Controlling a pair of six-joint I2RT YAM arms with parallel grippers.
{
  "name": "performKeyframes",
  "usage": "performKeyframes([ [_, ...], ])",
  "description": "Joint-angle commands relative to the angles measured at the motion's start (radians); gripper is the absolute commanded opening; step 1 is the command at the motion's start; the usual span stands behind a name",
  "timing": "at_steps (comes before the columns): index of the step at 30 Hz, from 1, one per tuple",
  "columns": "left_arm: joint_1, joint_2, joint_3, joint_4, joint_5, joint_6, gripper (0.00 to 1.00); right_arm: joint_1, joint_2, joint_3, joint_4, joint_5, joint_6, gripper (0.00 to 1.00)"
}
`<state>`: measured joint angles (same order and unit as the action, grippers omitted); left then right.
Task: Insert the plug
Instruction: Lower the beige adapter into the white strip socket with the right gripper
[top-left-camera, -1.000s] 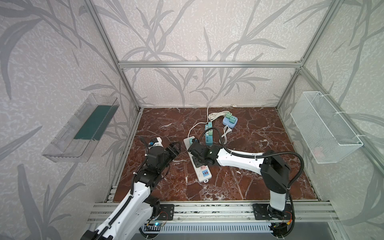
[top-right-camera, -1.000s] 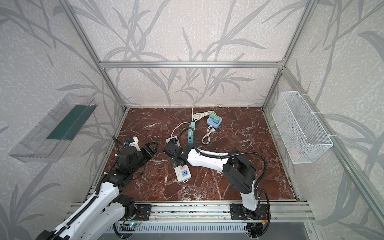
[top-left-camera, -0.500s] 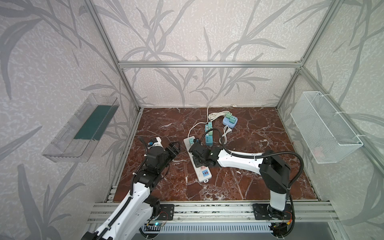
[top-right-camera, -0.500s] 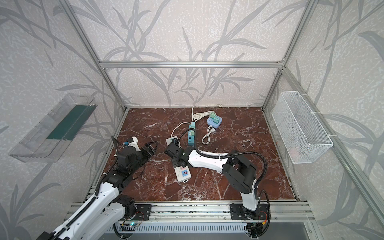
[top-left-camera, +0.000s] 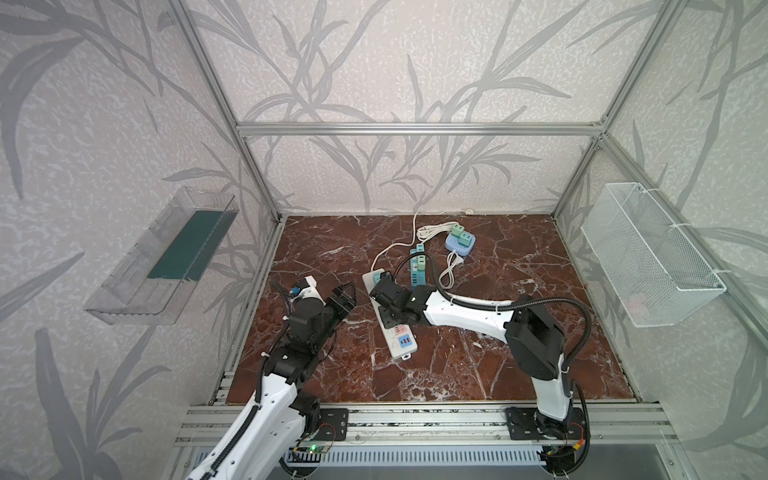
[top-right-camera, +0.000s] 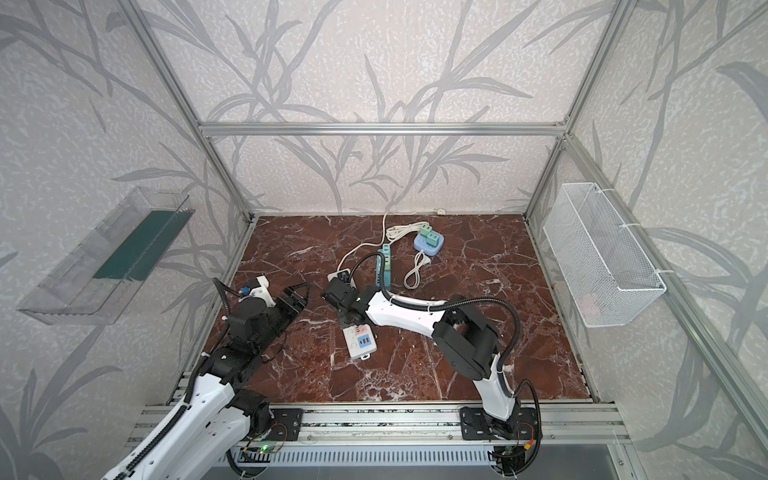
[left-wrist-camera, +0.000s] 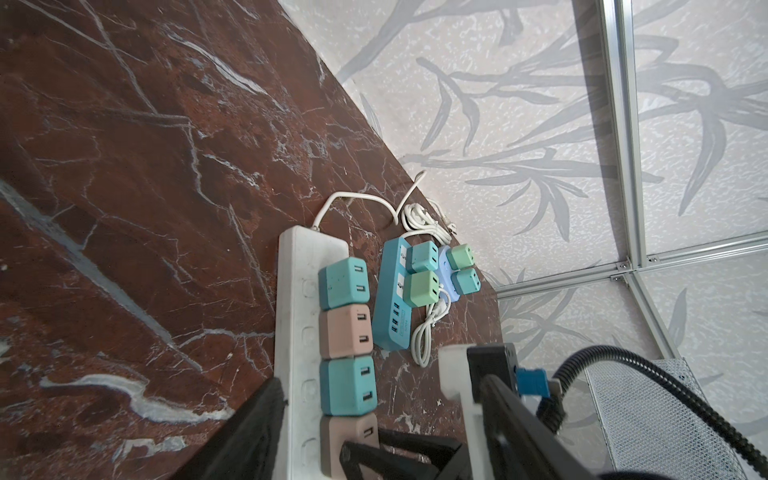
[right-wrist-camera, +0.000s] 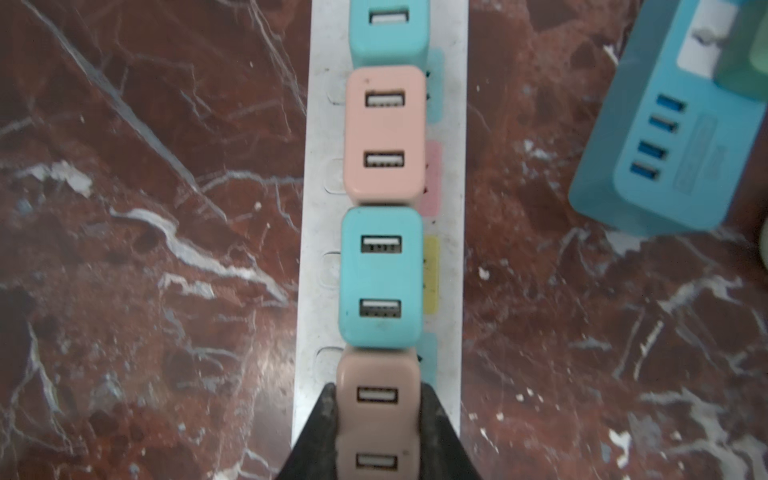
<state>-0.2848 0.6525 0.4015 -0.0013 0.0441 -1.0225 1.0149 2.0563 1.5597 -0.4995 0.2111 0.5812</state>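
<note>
- The right hand (right-wrist-camera: 379, 411) is clamped on the pink plug (right-wrist-camera: 377, 432), one finger on each long side. That grip leaves the plug's top face free and keeps it square to the socket row.
- The pink plug sits over the white power strip (right-wrist-camera: 452, 299), in the fourth place along the row, on the side nearer the bench's front edge. It touches the teal plug (right-wrist-camera: 381, 276) next to it.
- Its prongs are hidden, so I cannot tell whether it is fully home. It lines up with its neighbours, so it is probably at the final press or just seated.
- Beyond the teal plug, another pink plug (right-wrist-camera: 384, 133) and a second teal one (right-wrist-camera: 388, 29) fill the places toward the bench's rear edge. With the row packed tight, a straight, untilted entry is the only one that fits.
- The strip lies left of the middle of the bench (top-left-camera: 478, 365), running from rear to front. Its USB end, toward the front edge, is bare.
- The left hand (top-left-camera: 343, 297) hangs just beside the strip, toward the bench's left edge, with its fingers apart and holding nothing. From there it could probably brace the strip if it slides.
- A blue strip (right-wrist-camera: 665, 137) lies near the white one, toward the right edge, and is not touched.
</note>
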Motion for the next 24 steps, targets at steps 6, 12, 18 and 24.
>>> performKeyframes([
  [6, 0.007, -0.033, -0.015, -0.019, -0.058, -0.002, 0.76, -0.157, 0.178, 0.049, -0.160, -0.095, -0.156, 0.00],
  [12, 0.011, -0.040, -0.015, -0.025, -0.076, 0.003, 0.76, -0.155, 0.182, 0.111, -0.192, -0.157, -0.194, 0.04],
  [18, 0.013, -0.050, -0.012, -0.031, -0.088, 0.015, 0.76, -0.147, 0.132, 0.162, -0.225, -0.210, -0.234, 0.27],
  [24, 0.013, -0.048, -0.004, -0.034, -0.092, 0.021, 0.76, -0.160, 0.040, 0.216, -0.248, -0.203, -0.276, 0.46],
])
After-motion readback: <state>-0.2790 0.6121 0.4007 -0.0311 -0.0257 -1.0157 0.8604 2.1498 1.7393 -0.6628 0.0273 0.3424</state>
